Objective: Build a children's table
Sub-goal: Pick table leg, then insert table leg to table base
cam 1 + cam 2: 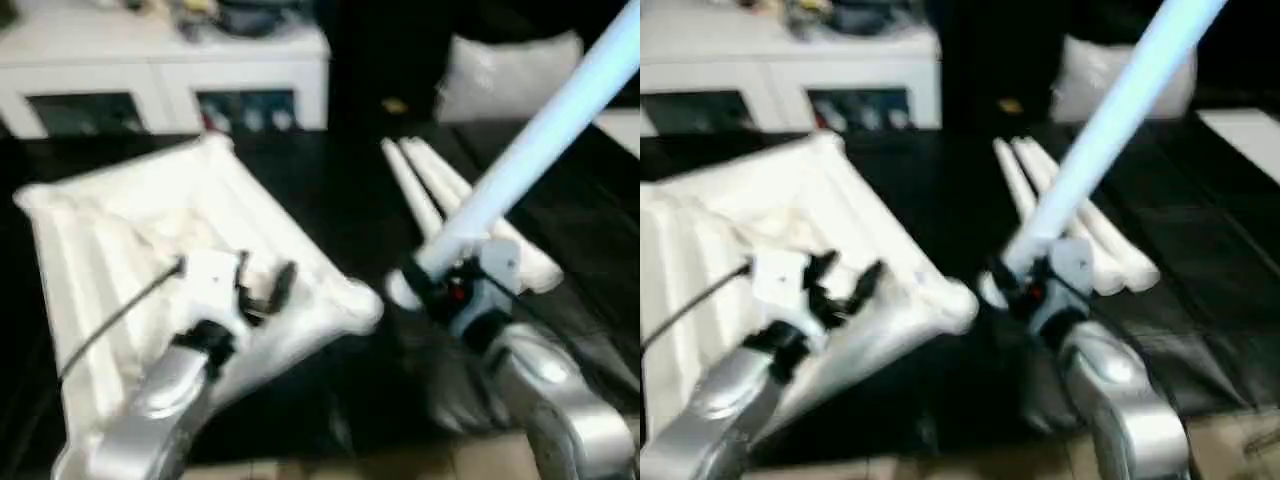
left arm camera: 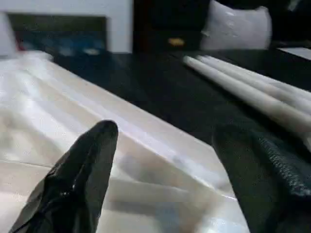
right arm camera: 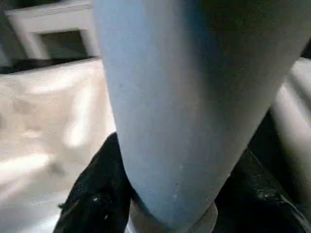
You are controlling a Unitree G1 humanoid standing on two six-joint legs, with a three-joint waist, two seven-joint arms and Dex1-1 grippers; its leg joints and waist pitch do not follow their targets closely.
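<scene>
The white table top point(image 1: 130, 240) lies ribbed side up on the black work table, one round corner socket point(image 1: 355, 305) pointing toward my right arm. My left gripper point(image 1: 262, 290) hovers open just above the top near that corner; its black fingers point(image 2: 80, 174) stand wide apart. My right gripper point(image 1: 440, 285) is shut on a white tube leg point(image 1: 540, 135) that slants up and away to the right, its lower end close to the corner socket. Three more legs point(image 1: 450, 200) lie side by side on the black cover behind it.
A white cabinet point(image 1: 160, 70) stands beyond the table's far edge. A white cushion-like object point(image 1: 510, 70) sits at the back right, and a flat white panel point(image 1: 1250, 130) lies at the right edge. A black cable point(image 1: 115, 320) runs along my left forearm.
</scene>
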